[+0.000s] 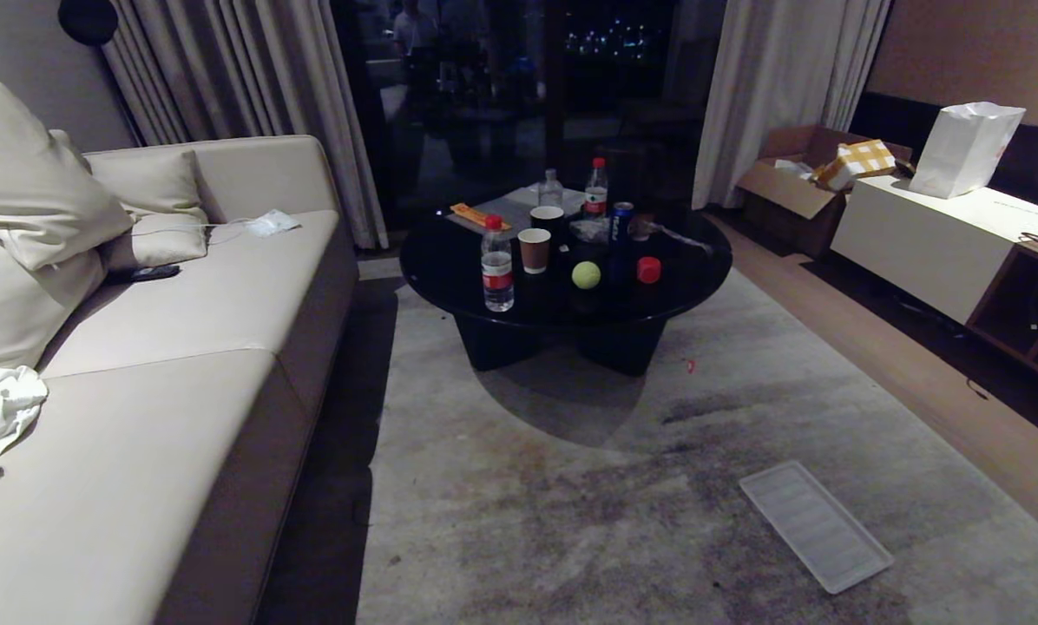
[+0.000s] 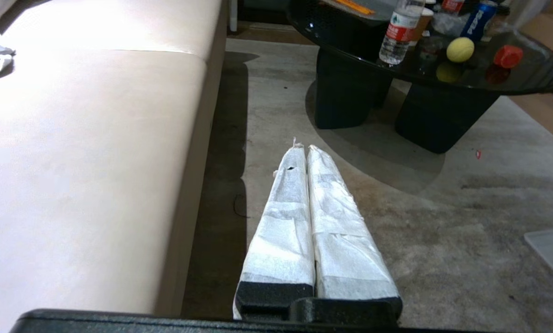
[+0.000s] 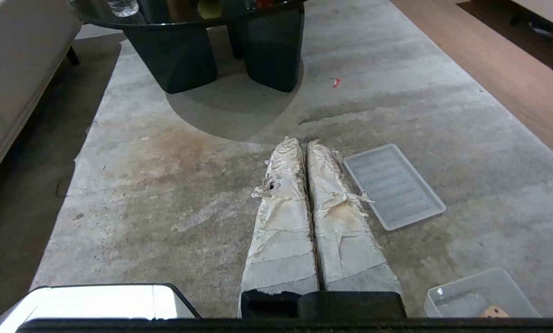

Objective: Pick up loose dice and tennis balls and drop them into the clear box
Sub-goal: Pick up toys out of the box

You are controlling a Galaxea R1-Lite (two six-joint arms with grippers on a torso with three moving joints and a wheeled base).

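Neither arm shows in the head view; both seem parked low and pointing mostly down over the rug, probably because nothing is yet within reach. The left gripper (image 2: 304,150) has its cloth-wrapped fingers (image 2: 283,217) clenched together on nothing, and the right gripper (image 3: 302,143) is likewise pressed shut and empty.

On the round black surface (image 1: 450,260), a tennis ball (image 1: 586,274) sits near the front edge, with a red die (image 1: 648,270) just beside it at its 3 o'clock. A water bottle (image 1: 496,274) stands at the ball's 9 o'clock, and a brown paper cup (image 1: 534,250) at about 10 o'clock. Ball and die lie free of the drinks clutter behind them, which should make for an easy approach from the near side.

The clear box (image 3: 482,293) rests on the rug close to the right gripper, at about 5 o'clock from its tips in the right wrist view; something beige lies inside, perhaps a die, though too little shows to be sure. The ribbed white panel (image 1: 814,524) lies on the rug at 5 o'clock from the surface. I judge the robot must drive closer first.
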